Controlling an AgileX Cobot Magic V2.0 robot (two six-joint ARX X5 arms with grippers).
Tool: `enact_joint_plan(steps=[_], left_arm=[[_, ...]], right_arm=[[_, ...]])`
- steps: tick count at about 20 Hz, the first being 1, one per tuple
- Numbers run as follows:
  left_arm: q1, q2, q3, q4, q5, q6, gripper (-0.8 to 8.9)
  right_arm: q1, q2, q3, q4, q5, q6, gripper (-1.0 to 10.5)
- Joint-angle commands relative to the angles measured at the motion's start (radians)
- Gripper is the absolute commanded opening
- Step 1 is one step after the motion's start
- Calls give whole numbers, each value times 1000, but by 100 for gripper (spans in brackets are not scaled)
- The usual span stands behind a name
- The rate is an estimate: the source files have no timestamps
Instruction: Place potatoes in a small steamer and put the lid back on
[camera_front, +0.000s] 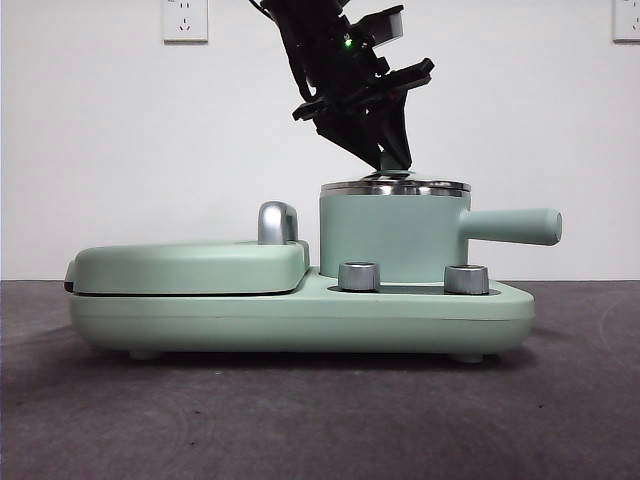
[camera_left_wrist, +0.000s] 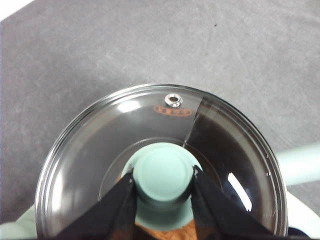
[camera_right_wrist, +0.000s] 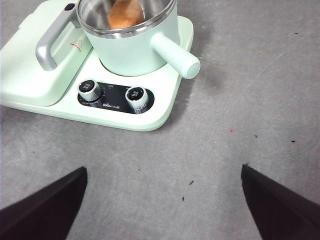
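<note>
Gray felt table; left gripper pinches the smooth green knob of the glass lid, steel-rimmed, tiny orange print unreadable, over the steamer. Right gripper gapes wide.

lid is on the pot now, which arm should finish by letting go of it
Left. Its tool is clamped on the lid knob, over the small steamer. The right tool hangs open, off to the side.

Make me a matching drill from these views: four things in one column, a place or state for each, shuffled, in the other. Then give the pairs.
Things
1. lid
2. potato
3. left gripper
4. right gripper

Places or states
A. inside the small steamer
B. open, above bare table
C. resting on the steamer's rim
D. closed on the lid's green knob

Pairs: 1-C, 2-A, 3-D, 4-B
</note>
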Motion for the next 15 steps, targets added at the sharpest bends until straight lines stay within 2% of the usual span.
enact_joint_plan(steps=[1, 5, 9, 12, 15], left_arm=[[0, 50, 15, -43, 10, 15, 14], [5, 50, 16, -50, 10, -6, 56], [7, 42, 40, -37, 10, -74, 409], [8, -2, 66, -50, 10, -106, 441], [9, -116, 66, -157, 10, -120, 441]], right_arm=[[6, 3, 3, 6, -1, 11, 487], [6, 3, 3, 7, -1, 11, 487], [6, 3, 3, 6, -1, 11, 487], [6, 3, 3, 6, -2, 11, 487], [6, 3, 3, 6, -2, 11, 487]])
